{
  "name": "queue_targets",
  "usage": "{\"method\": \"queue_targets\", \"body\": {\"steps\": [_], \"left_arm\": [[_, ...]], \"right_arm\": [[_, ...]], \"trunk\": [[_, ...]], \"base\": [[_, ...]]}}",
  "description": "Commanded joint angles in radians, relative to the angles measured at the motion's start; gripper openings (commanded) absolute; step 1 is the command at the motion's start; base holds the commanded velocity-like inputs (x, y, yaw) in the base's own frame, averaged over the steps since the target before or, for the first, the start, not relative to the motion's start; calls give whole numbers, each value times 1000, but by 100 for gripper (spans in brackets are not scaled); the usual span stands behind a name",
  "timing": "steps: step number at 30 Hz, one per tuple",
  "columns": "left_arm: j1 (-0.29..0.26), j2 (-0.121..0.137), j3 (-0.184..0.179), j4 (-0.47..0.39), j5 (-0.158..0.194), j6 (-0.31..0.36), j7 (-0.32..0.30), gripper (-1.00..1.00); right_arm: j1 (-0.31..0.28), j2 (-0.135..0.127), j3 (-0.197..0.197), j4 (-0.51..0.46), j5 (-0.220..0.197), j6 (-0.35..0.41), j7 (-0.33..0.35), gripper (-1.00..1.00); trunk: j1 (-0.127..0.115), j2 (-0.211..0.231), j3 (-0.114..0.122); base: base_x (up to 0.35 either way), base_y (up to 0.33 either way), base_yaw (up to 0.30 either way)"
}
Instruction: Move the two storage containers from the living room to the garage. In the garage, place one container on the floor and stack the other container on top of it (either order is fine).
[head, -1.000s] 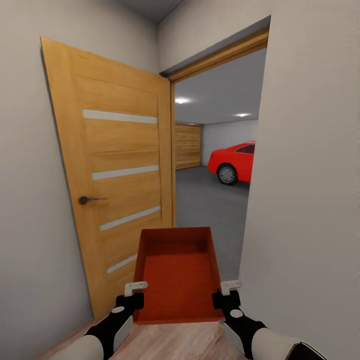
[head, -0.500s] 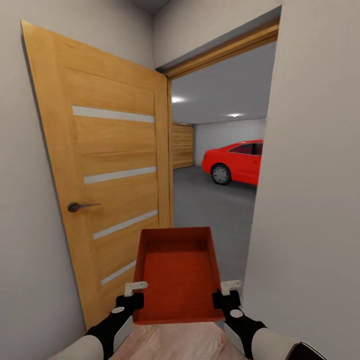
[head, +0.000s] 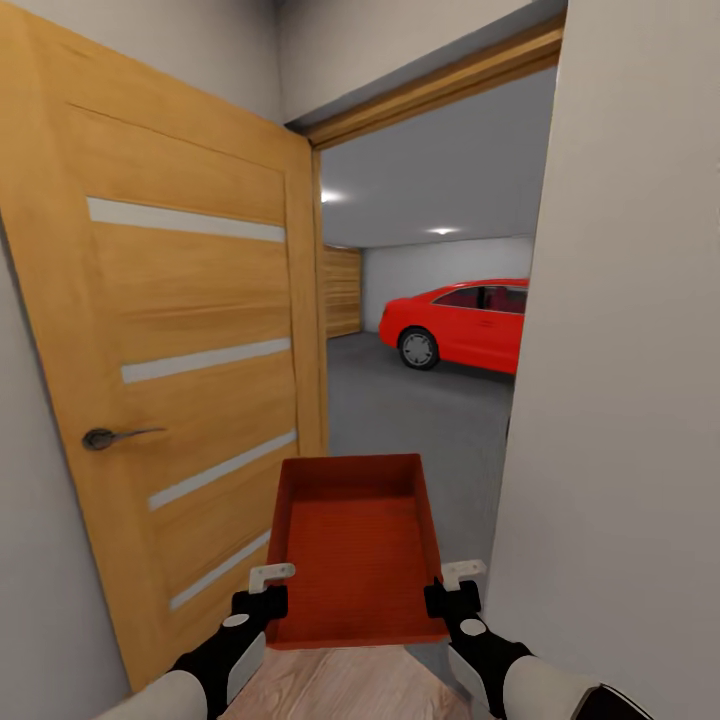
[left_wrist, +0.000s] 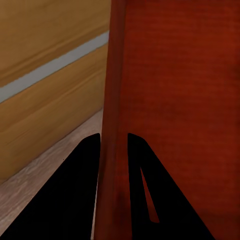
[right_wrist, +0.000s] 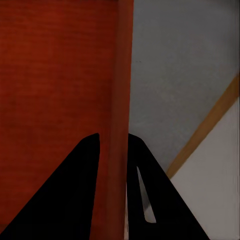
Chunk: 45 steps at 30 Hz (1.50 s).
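Observation:
One orange-red storage container (head: 352, 545) hangs level in front of me, held between both arms. My left gripper (head: 268, 592) is shut on its left wall (left_wrist: 114, 100), one finger on each side. On the opposite wall (right_wrist: 121, 90) my right gripper (head: 450, 590) is shut the same way. Through the doorway ahead lies the garage, with its dark grey floor (head: 410, 420) and a red car (head: 460, 325). Light wood-plank flooring (head: 340, 685) lies under the container.
An open wooden door (head: 170, 370) with a dark handle (head: 105, 437) stands close on my left. A pale wall (head: 620, 400) edges the doorway on my right. Round ceiling lights (head: 330, 196) glow in the garage, and a wooden door (head: 342, 292) closes its far side.
The camera has moved forward toward the doorway: the open door looms larger and shifts left, and more of the red car shows. The container stays held the same way.

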<state>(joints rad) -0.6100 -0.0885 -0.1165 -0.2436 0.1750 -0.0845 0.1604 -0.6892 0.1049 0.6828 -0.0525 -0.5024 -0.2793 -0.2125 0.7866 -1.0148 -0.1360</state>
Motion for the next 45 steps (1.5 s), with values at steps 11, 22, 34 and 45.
{"method": "queue_targets", "body": {"steps": [11,22,34,45], "left_arm": [[0,7,-19,-2,-5,-28,36,-100],[0,7,-19,-2,-5,-28,34,-100],[0,7,-19,-2,-6,-29,26,-100],[0,7,-19,-2,-6,-27,25,-100]], "right_arm": [[-1,1,-77,-2,-4,5,4,-100],[-1,1,-77,-1,-4,5,4,-100],[-1,1,-77,-2,-4,5,4,-100],[-1,1,-77,-1,-4,5,4,-100]], "trunk": [[1,-1,-1],[1,-1,-1],[1,-1,-1],[1,-1,-1]], "base": [[321,2,-219],[322,99,-67],[303,205,-188],[283,242,-70]]}}
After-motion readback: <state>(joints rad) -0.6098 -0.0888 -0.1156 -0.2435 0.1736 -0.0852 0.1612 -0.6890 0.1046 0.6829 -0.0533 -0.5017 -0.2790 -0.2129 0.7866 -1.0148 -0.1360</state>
